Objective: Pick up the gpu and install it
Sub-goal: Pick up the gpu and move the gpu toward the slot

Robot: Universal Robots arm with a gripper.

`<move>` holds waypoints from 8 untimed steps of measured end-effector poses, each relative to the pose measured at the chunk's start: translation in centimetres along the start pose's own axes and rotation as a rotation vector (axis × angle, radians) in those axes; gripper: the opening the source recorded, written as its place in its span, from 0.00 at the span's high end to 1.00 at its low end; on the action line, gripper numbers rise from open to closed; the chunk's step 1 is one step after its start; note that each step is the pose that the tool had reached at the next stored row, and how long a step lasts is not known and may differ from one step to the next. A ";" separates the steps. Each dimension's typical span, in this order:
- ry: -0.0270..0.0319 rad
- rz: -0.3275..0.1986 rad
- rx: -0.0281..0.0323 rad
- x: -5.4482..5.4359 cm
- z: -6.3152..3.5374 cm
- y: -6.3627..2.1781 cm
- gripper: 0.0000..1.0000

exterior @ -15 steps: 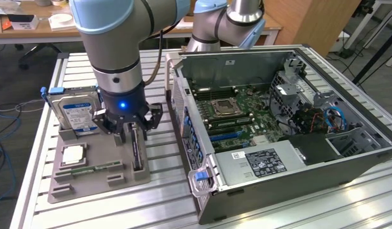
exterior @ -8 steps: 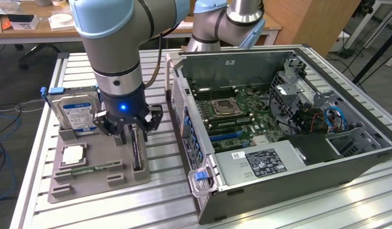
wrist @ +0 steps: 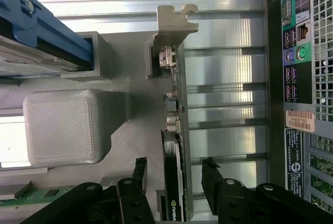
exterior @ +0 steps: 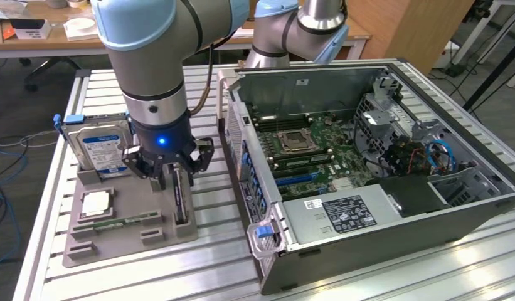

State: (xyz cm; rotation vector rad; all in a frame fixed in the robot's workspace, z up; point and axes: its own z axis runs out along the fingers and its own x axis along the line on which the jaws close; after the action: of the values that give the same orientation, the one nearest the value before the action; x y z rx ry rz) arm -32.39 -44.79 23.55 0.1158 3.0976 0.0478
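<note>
1. While the arm hangs low over the grey holder tray [exterior: 132, 241] at the exterior view's left, its gripper [exterior: 167, 177] stands with the jaws apart and nothing clamped between them.
2. The gpu [exterior: 180, 202] stands on its long edge in a slot of that tray, along the side of the tray nearest the computer case [exterior: 391, 188].
3. Seen from the wrist, the gripper [wrist: 174, 168] straddles the gpu [wrist: 173, 193], with one black finger on each side of the card. A gap shows between each of the fingertips [wrist: 140, 171] and the card's faces.
4. The card's silver bracket [wrist: 174, 23] is at the end away from the fingers, beside a grey post of the tray.
5. A hard drive [exterior: 102, 147] with a blue-and-white label stands upright at the far end of the tray in the exterior view, just beside the gripper.
6. A processor chip [exterior: 96, 204] lies flat in the tray, and a narrow green memory stick [exterior: 123, 221] lies near it, toward the tray's front.
7. The computer case lies on its side on the slatted metal table [exterior: 215, 269], open side up, at the exterior view's right.
8. Inside the case the green motherboard [exterior: 324, 147] is exposed, and the case's rear port panel [wrist: 296, 52] faces the tray.
</note>
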 end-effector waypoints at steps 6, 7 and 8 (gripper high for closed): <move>0.0000 0.000 0.0001 0.0 0.00 0.00 0.55; 0.0000 0.000 0.0001 0.0 0.00 0.00 0.55; 0.0000 0.000 0.0000 0.0 0.00 0.00 0.61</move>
State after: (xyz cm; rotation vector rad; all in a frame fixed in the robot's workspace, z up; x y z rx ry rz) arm -32.39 -44.79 23.55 0.1159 3.0976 0.0478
